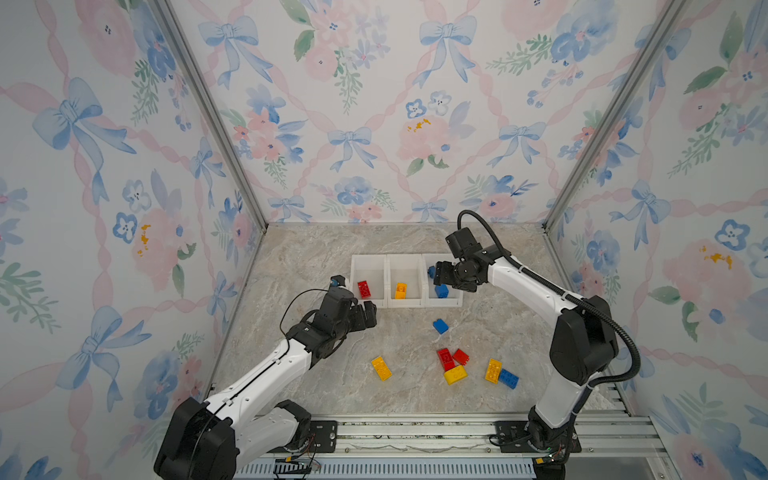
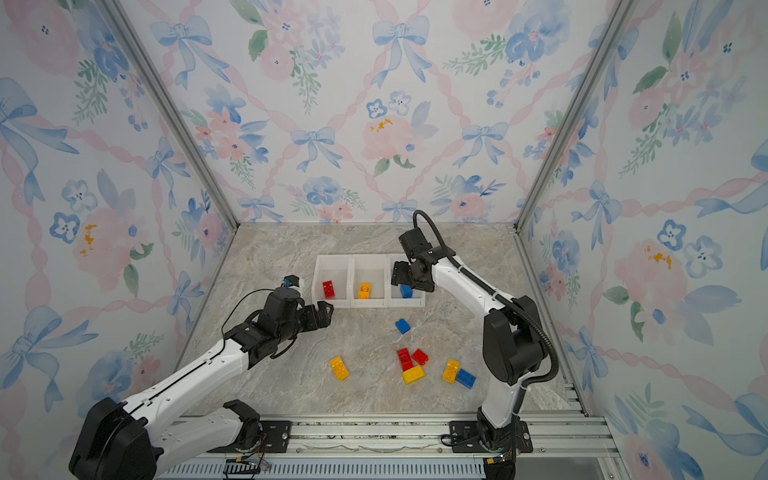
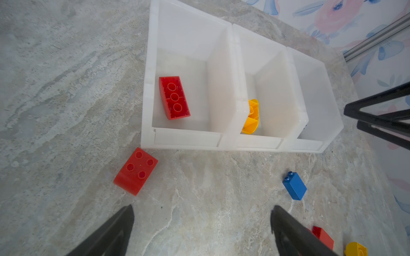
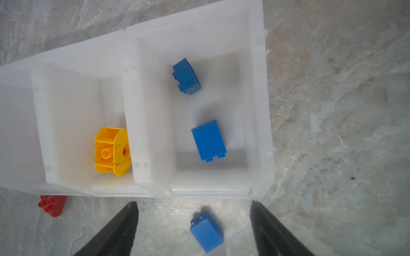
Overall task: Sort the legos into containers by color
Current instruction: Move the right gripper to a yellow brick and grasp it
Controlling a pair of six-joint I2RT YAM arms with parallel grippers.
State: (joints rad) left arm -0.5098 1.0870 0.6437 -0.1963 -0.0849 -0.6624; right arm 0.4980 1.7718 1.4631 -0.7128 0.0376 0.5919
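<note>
Legos sit partly sorted in our containers mid-frame; we see left gripper and right gripper spread, empty.

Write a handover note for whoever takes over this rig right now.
Left gripper: open, empty, near a loose red brick in front of the left bin.
Right gripper: open, empty, above the right bin.
Done: one red brick in the left bin, one yellow brick in the middle bin, two blue bricks in the right bin.
Left on the table: three red legos counting that loose one, three yellow legos, two blue legos.
</note>
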